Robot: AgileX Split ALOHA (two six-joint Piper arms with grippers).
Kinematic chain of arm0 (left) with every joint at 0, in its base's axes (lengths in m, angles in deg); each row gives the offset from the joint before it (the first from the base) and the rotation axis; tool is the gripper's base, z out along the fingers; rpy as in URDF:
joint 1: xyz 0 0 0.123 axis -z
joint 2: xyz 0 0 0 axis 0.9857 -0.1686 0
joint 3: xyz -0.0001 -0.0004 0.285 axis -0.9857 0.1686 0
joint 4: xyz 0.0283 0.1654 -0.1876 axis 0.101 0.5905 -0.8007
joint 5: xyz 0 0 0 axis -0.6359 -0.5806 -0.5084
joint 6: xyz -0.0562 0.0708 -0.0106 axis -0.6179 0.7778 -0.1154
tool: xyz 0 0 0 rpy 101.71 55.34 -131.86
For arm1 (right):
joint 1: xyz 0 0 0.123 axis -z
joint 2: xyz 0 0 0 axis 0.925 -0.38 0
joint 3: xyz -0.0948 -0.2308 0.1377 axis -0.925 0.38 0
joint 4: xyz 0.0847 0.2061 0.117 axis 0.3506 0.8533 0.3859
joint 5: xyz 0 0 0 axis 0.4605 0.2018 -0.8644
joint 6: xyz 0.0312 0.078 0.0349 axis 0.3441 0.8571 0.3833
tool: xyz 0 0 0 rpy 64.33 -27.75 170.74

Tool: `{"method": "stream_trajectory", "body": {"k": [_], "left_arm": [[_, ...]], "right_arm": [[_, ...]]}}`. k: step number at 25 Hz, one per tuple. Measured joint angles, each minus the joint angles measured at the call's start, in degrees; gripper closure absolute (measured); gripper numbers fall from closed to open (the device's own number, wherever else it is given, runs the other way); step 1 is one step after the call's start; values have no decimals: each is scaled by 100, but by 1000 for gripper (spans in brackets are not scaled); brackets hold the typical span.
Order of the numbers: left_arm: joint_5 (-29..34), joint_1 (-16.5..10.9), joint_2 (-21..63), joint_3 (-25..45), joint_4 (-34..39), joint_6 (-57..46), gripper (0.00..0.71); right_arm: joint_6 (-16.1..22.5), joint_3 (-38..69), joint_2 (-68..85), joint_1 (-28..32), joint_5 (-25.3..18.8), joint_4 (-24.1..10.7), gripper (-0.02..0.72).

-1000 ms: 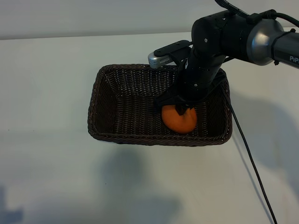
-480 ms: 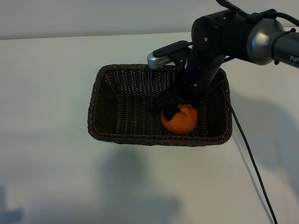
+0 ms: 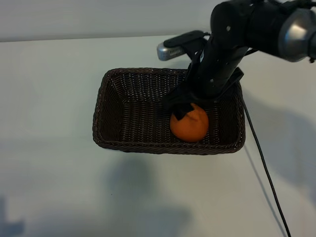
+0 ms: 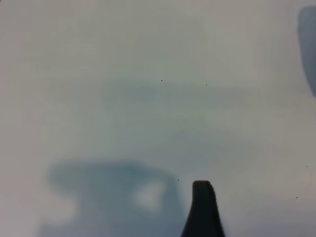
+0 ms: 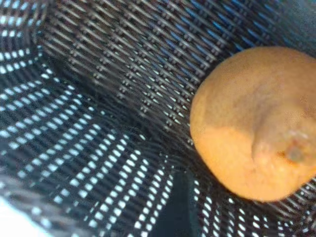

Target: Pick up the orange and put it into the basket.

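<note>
My right gripper (image 3: 183, 109) has lifted a little above the basket (image 3: 114, 106), fingers now spread and empty. The orange (image 3: 189, 124) lies free on the basket floor, near its right end. Delivery looks done; my left gripper (image 4: 202, 207) idles, fingers apart.

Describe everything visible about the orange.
The orange is round, with matte, finely pitted skin and a knobby raised stem end. It sits on the floor of the dark woven basket, in the part toward the right arm, near the front wall. The open right gripper hangs just over it, not holding it.
</note>
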Motion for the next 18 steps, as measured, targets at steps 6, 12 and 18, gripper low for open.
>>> {"method": "stream_trajectory", "body": {"k": [6,12,18], "left_arm": [[0,0,0,0,0,0,159],[0,0,0,0,0,0,159],[0,0,0,0,0,31,159]], "right_arm": [[562,-234,479,0,-219,-688,77],[1088,-795,551,239,-735,-1477,81],[992,-845,550,1067,-941,-1570,88]]}}
